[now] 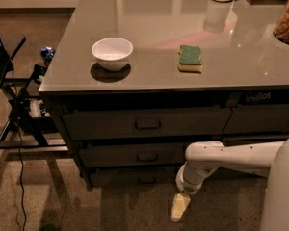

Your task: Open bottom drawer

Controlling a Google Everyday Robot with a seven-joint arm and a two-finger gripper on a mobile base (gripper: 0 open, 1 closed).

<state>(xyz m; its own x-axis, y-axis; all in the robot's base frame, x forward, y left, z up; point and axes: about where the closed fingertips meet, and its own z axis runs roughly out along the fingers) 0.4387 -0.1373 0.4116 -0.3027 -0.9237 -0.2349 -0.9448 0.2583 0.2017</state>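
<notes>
We see the bottom drawer (116, 177) at lower centre of frame, front flush under the bench (149, 76). The claw (179, 207) hangs low, right of and below the drawer's handle (147, 179). We cannot tell whether it is apart or together.
</notes>
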